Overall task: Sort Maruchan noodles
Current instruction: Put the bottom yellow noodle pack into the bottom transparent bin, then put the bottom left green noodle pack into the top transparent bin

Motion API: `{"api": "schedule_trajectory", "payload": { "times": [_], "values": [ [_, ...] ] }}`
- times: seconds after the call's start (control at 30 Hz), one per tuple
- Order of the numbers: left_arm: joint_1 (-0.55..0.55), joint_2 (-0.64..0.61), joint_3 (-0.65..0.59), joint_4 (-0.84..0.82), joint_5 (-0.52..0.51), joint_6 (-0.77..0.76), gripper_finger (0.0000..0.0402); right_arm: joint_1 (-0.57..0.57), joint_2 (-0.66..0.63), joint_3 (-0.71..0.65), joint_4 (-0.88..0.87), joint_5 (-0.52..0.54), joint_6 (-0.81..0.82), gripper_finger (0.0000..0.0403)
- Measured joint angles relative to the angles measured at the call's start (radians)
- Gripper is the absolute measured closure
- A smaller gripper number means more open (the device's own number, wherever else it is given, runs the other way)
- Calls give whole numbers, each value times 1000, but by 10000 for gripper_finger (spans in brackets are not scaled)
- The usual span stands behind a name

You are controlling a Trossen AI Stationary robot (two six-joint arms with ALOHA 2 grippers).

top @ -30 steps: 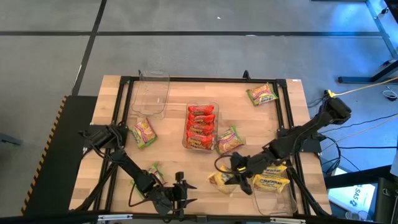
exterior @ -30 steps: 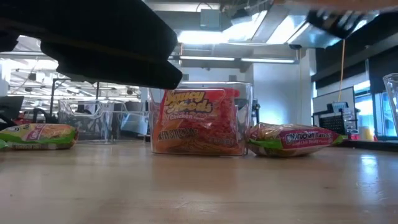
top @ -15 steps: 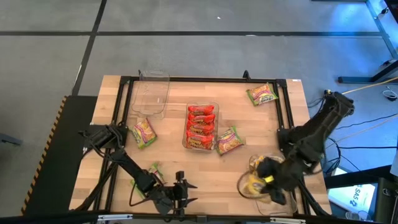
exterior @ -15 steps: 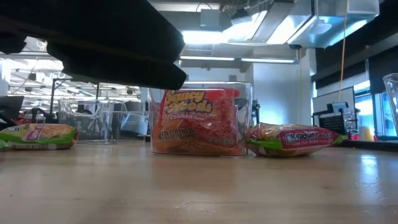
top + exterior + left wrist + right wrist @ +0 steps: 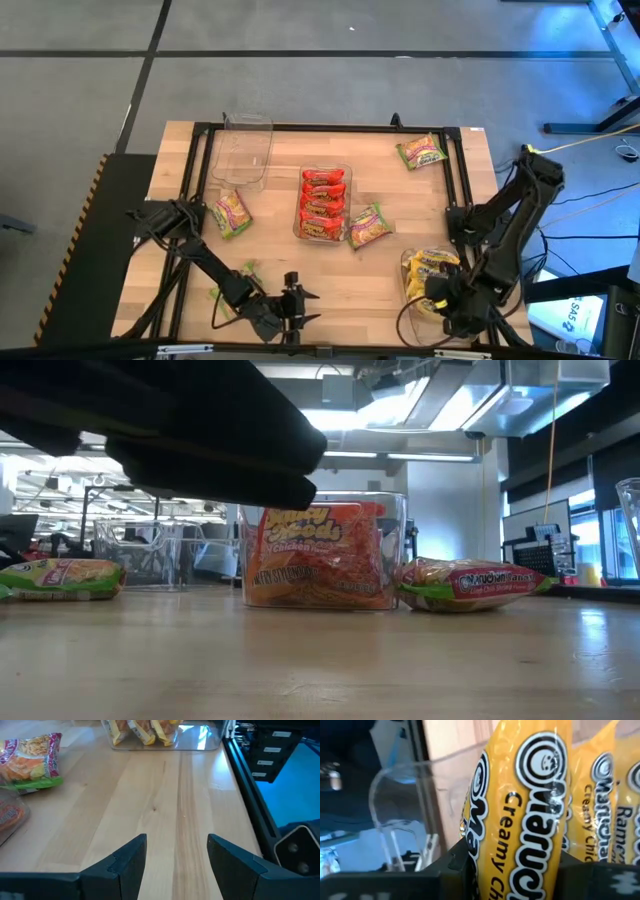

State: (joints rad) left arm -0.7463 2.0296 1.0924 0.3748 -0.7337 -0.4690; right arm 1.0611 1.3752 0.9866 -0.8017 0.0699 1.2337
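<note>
Yellow Maruchan packet point(image 5: 525, 805) is pinched between the two dark fingers of the right end effector point(image 5: 438, 298), which is held over the clear tray point(image 5: 410, 268) at the near right corner of the tabletop point(image 5: 300, 265); other yellow packets point(image 5: 432, 262) are seen lying in that tray. A second ago the right end effector was farther left over bare wood with the yellow packet at its tip; since then it has been swung right and toward the near edge, above the tray. The left end effector point(image 5: 290, 310) is parked at the near edge, left of centre, its fingers point(image 5: 127, 860) spread with nothing between them, unchanged. Red packets point(image 5: 322, 203) are stacked in the centre tray point(image 5: 348, 170). Green packets are scattered: one point(image 5: 368, 225) just right of the centre tray, one point(image 5: 421, 151) near the far right, one point(image 5: 231, 212) on the left, one point(image 5: 247, 272) near the left arm. An empty-looking clear tray point(image 5: 242, 148) stands at far left.
</note>
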Motion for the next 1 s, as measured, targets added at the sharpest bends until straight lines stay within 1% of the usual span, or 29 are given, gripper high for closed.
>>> {"api": "schedule_trajectory", "payload": {
  "times": [0.13, 0.2, 0.3, 0.47, 0.6, 0.73, 0.77, 0.83, 1.0],
  "values": [
    [2, 0, 0, 0, 32, 0, 198, 0, 47, -1, -14, -10, -3, 290],
    [1, 0, 0, 0, 37, 0, 198, 0, 64, -1, -10, -10, -3, 281],
    [2, 0, 0, 0, 37, 0, 198, 0, 90, -1, -11, -10, 4, 253],
    [2, 0, 0, 2, 48, -26, 198, -1, 102, -1, -20, -25, 15, 193],
    [3, 0, 0, 8, 48, -24, 198, -26, 79, -1, -53, -129, 43, 164],
    [1, 0, 0, 19, 57, -48, 198, -70, 56, 6, -64, -269, 107, 158],
    [2, 0, 0, 24, 61, -60, 198, -85, 55, 15, -59, -283, 109, 159],
    [7, -3, 1, 23, 75, -100, 198, -102, 55, 42, -47, -266, 101, 162],
    [11, -96, 2, -56, 101, -138, 198, -147, 55, 101, 43, -117, -15, 166]
  ]
}}
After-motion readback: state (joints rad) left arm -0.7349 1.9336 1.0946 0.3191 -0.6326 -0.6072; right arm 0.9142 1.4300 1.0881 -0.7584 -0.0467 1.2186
